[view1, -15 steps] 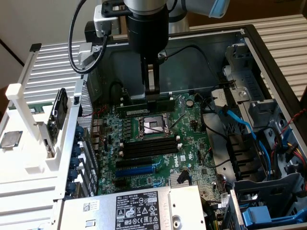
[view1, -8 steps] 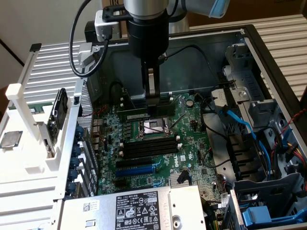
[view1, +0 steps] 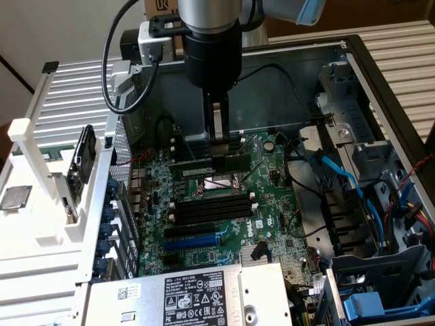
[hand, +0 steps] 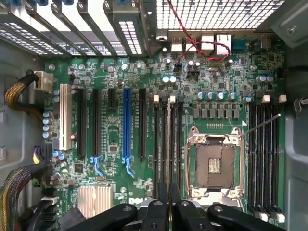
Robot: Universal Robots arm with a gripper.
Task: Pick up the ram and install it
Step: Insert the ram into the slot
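My gripper (view1: 219,141) hangs from the arm over the open computer case and is shut on the ram (view1: 204,165), a long dark-green stick held level just above the motherboard (view1: 272,204). In the wrist view the ram (hand: 168,144) appears edge-on as a thin strip running from my gripper (hand: 164,204) along the black memory slots (hand: 161,149) beside the CPU socket (hand: 213,161). In the exterior view the stick lies by the far edge of the CPU socket (view1: 221,182), with black memory slots (view1: 207,207) on the socket's near side. Whether the stick touches a slot I cannot tell.
A blue expansion slot (view1: 194,239) (hand: 126,125) lies past the memory slots. The power supply (view1: 197,292) closes the near side. Drive cage and blue and black cables (view1: 340,176) crowd the exterior view's right. A white fixture (view1: 41,190) stands outside the case wall.
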